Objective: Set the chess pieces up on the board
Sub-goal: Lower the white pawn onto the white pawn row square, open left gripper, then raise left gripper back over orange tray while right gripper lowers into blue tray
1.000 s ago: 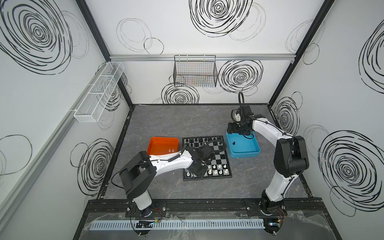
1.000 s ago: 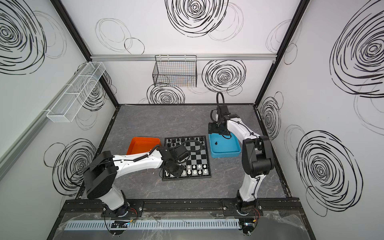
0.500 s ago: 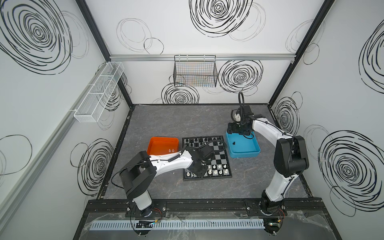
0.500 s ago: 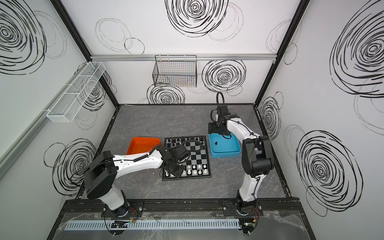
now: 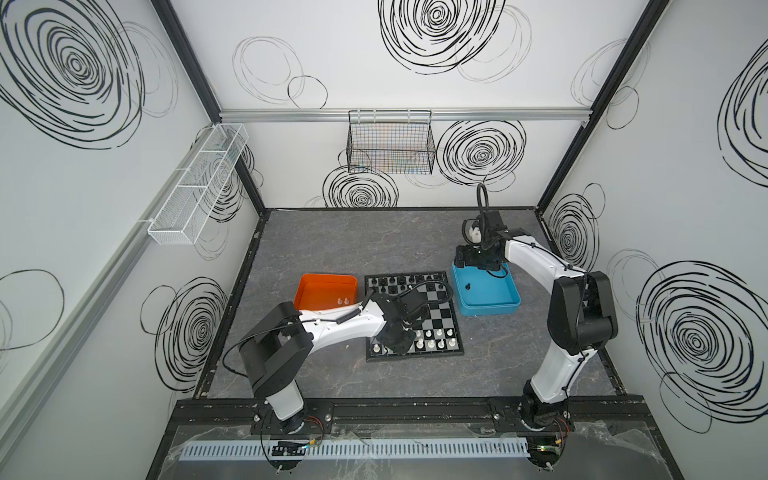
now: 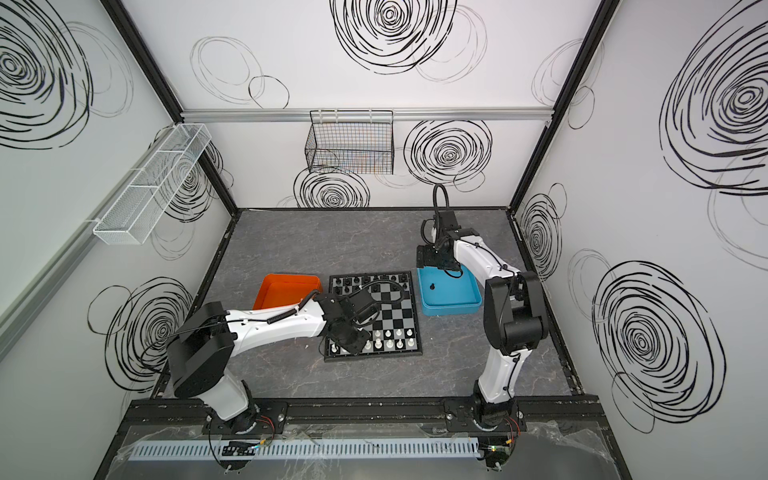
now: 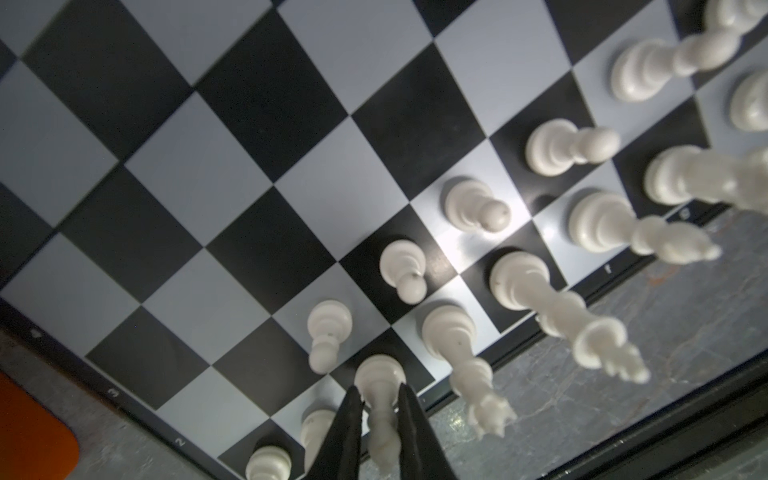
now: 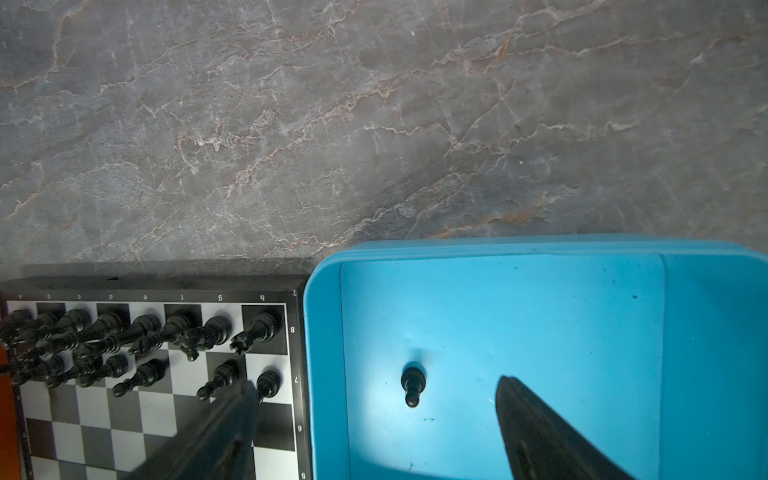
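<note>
Fingers [image 7: 345, 432] of the left end effector [image 7: 378, 388] stand close on both sides of a white chess piece [image 7: 380, 372], upright on the near row of the board [image 7: 232, 174]; whether they press it is unclear. The right end effector [image 8: 376, 381], spread wide, hangs above the black pawn [image 8: 412, 384] in the blue tray [image 8: 540, 245].
</note>
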### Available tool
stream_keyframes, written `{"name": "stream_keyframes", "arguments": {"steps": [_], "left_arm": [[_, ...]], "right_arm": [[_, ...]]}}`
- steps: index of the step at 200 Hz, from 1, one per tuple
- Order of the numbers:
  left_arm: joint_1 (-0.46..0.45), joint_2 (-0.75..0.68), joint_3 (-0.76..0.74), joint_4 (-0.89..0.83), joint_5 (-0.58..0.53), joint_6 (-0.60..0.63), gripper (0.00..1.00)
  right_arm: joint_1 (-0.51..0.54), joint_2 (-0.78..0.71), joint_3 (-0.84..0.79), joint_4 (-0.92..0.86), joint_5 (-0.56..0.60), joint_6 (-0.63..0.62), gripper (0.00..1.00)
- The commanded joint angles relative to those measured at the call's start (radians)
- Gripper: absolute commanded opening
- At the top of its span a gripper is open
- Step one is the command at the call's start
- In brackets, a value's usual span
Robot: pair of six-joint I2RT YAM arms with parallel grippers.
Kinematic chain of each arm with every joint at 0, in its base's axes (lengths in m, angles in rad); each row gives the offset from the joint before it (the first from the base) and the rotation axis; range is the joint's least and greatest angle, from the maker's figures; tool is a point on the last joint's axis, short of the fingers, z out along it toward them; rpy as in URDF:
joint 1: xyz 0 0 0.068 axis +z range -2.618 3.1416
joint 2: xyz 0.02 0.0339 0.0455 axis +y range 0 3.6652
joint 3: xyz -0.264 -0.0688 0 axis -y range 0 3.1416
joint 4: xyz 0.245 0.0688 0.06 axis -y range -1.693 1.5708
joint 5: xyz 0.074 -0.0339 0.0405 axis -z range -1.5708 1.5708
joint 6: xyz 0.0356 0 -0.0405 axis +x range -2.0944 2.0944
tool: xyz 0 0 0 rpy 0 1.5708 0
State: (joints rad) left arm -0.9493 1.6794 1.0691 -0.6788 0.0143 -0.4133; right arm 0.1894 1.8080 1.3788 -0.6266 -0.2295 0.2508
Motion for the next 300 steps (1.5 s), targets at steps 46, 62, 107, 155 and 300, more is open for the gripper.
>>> {"name": "stream_keyframes", "arguments": {"steps": [46,62,107,155,300], "left_arm": [[-0.008,0.000,0.004,-0.007,0.001,-0.010,0.24],[-0.009,-0.001,0.009,-0.013,0.002,-0.011,0.24],[-0.009,-0.016,0.028,-0.033,0.014,-0.008,0.25],[-0.008,-0.035,0.052,-0.062,0.018,-0.003,0.27],[0.077,-0.140,0.197,-0.169,0.028,0.012,0.53]], "right_arm": [[-0.004,0.002,-0.007,-0.001,0.001,-0.007,0.94],[-0.004,0.002,-0.005,-0.002,0.001,-0.008,0.94],[-0.004,0.004,-0.003,-0.004,-0.001,-0.007,0.94],[-0.004,0.002,-0.001,-0.004,-0.004,-0.007,0.94],[-0.046,-0.051,0.019,-0.041,0.024,-0.008,0.93]]}}
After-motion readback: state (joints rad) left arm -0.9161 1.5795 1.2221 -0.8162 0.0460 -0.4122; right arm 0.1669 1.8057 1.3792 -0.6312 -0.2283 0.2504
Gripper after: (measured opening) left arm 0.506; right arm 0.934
